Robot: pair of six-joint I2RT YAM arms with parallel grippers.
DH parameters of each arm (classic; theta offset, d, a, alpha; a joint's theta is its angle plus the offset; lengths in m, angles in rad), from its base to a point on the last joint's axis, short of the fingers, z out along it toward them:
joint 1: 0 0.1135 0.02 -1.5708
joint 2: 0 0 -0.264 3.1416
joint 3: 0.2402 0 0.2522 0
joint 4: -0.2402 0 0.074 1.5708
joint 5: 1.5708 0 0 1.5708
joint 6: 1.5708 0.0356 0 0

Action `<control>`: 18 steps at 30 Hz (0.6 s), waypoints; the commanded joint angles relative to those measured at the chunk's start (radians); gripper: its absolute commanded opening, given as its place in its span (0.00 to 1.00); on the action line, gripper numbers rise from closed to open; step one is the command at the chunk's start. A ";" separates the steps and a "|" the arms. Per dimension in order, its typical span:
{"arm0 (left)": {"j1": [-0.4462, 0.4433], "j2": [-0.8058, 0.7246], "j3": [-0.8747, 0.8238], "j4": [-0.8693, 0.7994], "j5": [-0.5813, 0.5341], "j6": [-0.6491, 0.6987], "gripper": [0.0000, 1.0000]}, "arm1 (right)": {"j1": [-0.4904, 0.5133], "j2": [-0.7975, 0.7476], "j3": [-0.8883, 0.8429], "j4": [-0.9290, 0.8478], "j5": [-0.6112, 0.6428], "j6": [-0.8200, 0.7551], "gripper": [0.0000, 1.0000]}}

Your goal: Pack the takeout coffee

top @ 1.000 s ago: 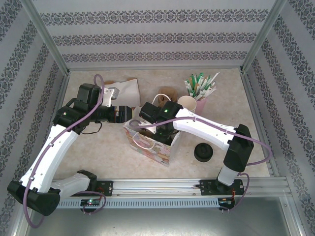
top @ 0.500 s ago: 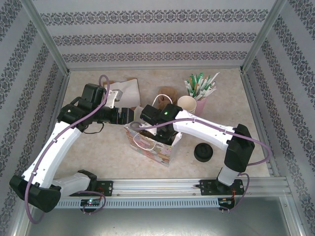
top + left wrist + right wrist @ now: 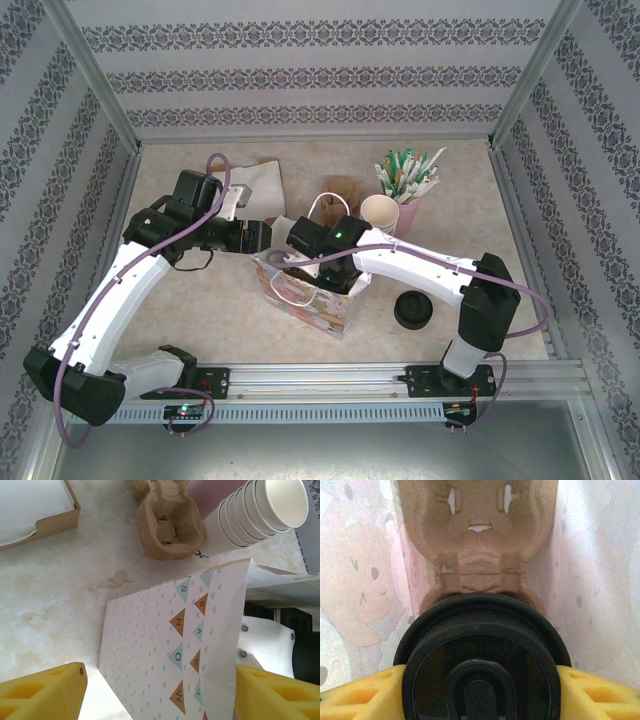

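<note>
The takeout coffee [image 3: 482, 665] shows its round black lid from above, and my right gripper [image 3: 480, 692] is shut on it, a yellow finger [image 3: 355, 695] on each side. It hangs inside the patterned paper bag [image 3: 312, 302], over a brown cardboard cup carrier [image 3: 477, 535] lying in the bag. In the top view the right wrist [image 3: 322, 240] reaches down into the bag's mouth and hides the cup. My left gripper [image 3: 160, 695] is open astride the bag's side [image 3: 165, 650], at its left top edge [image 3: 262, 240]. Its left finger [image 3: 42, 692] stands clear of the paper.
Behind the bag stand a stack of lidless cups [image 3: 380, 210], a pink cup of stirrers [image 3: 405, 185] and another brown carrier [image 3: 340, 190]. A box of white napkins [image 3: 255, 180] lies at the back left. A black stack of lids [image 3: 413, 310] sits right of the bag.
My left arm has shifted toward the bag and its jaws have narrowed a little. The right wrist has sunk slightly deeper into the bag's mouth.
</note>
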State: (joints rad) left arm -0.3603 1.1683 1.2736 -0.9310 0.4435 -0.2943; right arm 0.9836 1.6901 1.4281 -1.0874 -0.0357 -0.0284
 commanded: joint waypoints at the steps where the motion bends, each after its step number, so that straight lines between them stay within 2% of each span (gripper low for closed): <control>1: -0.013 -0.001 -0.004 -0.024 -0.019 0.017 0.75 | -0.003 0.043 -0.070 0.032 -0.052 0.021 0.49; 13: -0.012 0.006 0.000 -0.028 -0.034 0.014 0.70 | 0.017 0.102 -0.131 0.032 -0.033 0.019 0.48; 18: -0.014 0.013 0.006 -0.028 -0.039 0.014 0.70 | 0.024 0.130 -0.151 0.002 0.015 0.018 0.48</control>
State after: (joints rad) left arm -0.3603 1.1748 1.2732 -0.9325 0.4210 -0.2943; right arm 0.9894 1.6859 1.3899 -1.0492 -0.0372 -0.0242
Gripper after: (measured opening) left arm 0.697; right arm 0.647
